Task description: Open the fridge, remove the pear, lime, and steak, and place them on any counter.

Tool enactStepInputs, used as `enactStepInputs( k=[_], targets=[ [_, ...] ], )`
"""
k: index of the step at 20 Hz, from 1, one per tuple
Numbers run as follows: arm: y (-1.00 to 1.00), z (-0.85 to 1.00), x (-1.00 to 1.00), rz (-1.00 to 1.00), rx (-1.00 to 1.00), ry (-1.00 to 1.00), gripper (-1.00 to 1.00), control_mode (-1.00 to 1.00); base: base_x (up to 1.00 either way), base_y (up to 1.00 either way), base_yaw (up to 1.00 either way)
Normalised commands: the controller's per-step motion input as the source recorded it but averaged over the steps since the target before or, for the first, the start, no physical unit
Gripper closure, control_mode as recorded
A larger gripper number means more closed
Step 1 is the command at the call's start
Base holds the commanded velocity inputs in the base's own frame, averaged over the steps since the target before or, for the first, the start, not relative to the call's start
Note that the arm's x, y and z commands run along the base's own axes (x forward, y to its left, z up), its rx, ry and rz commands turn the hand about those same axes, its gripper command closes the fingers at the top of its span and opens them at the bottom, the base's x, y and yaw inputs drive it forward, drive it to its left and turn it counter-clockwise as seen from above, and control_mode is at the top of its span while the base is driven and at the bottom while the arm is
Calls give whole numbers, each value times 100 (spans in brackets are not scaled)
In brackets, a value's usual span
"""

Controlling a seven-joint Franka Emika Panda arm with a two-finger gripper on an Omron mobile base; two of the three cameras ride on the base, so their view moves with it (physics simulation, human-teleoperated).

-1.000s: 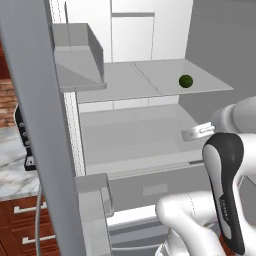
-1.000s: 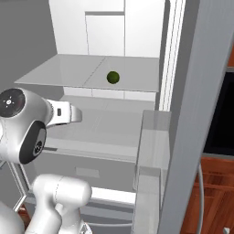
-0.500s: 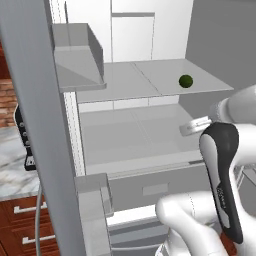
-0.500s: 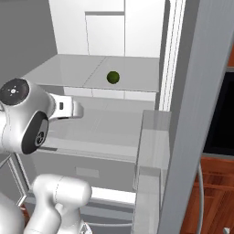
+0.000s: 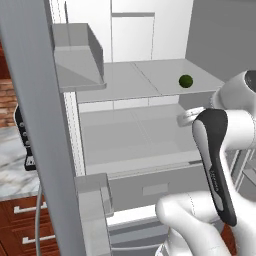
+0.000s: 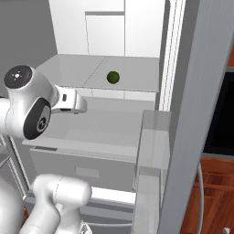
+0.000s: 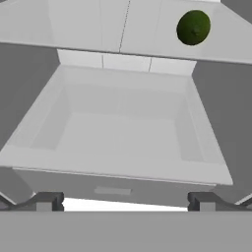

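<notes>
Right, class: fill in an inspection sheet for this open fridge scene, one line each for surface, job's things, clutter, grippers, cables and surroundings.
Surface: white fridge shelf, flat, with one item on it; below it a lower white shelf with nothing seen on it.
Job's things: small dark green ball-shaped lime rests on the upper shelf, toward its right side, untouched; grey two-door fridge stands open; pear and steak: nothing seen.
Clutter: nothing seen.
Grippers: two-finger gripper open, empty, facing the lower shelf, apart from the lime.
Cables: thin grey line hangs beside the left door; unclear what it is.
Surroundings: veined marble counter over reddish-brown drawers at left; black appliance panel at right.
</notes>
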Motion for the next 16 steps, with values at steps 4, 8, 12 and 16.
enactStepInputs(
  k=[4, 8, 12, 16],
  targets=[
    [-3, 0, 21, -8, 0, -2, -100, -100, 0, 0, 0],
    [-6, 2, 53, -13, 2, 0, -100, -100, 0, 0, 0],
    [-14, 1, 40, -17, 1, 0, -100, -100, 0, 0, 0],
    [-21, 0, 24, -13, 2, 0, -100, -100, 0, 0, 0]
  ],
)
